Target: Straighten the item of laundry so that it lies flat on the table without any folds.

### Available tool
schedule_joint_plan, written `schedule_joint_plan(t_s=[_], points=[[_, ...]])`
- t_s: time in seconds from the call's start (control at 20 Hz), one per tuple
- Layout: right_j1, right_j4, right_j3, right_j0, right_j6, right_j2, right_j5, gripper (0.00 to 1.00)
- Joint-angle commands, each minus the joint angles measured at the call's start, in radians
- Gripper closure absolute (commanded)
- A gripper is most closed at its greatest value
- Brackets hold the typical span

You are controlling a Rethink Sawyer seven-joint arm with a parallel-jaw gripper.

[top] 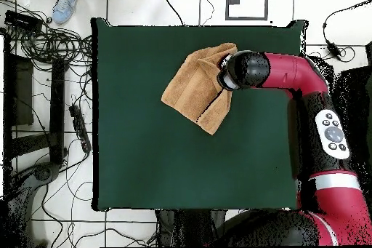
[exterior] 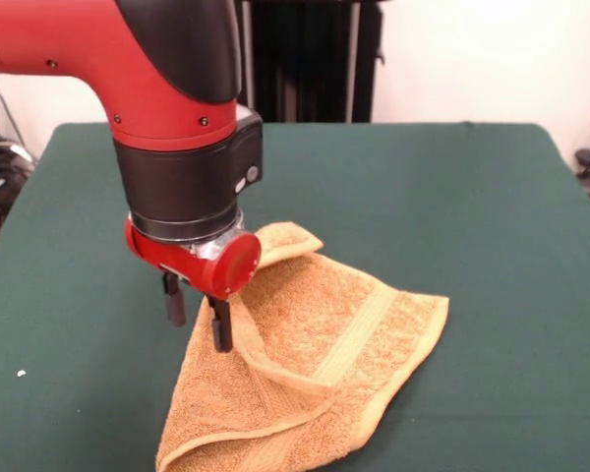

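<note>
The item of laundry (exterior: 315, 344) is an orange-tan terry towel lying crumpled on the dark green table (exterior: 452, 197), near its front edge in the front view. One corner is doubled over and a ribbed band runs slantwise across the top layer. My gripper (exterior: 197, 315) hangs at the towel's left edge. It is open, with green cloth showing between its fingers. One black finger (exterior: 220, 326) stands against the towel's border and the other finger (exterior: 174, 300) is over bare table. In the overhead view the towel (top: 197, 85) lies in the table's (top: 145, 150) upper middle part, and the arm's wrist (top: 243, 70) hides the gripper.
A black stand (exterior: 305, 59) rises behind the table. A small white speck (exterior: 21, 373) lies on the cloth at the left. In the overhead view, cables and boxes (top: 43, 78) crowd the floor left of the table, and a person's shoe (top: 64, 9) shows at the top left.
</note>
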Motion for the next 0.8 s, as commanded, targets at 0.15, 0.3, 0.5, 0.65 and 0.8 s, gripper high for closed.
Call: schedule_joint_plan(t_s=[0.15,0.3,0.5,0.65,0.8], points=[[0.027,0.018,0.131,-0.013,-0.494,0.212,0.074,0.00],[0.022,0.020,0.148,-0.023,-0.499,0.236,0.075,0.00],[0.011,0.029,0.171,-0.029,-0.495,0.252,0.079,0.00],[0.034,0.022,0.174,-0.035,-0.507,0.260,0.051,0.00],[0.068,0.015,0.163,-0.042,-0.548,0.274,0.037,0.00]])
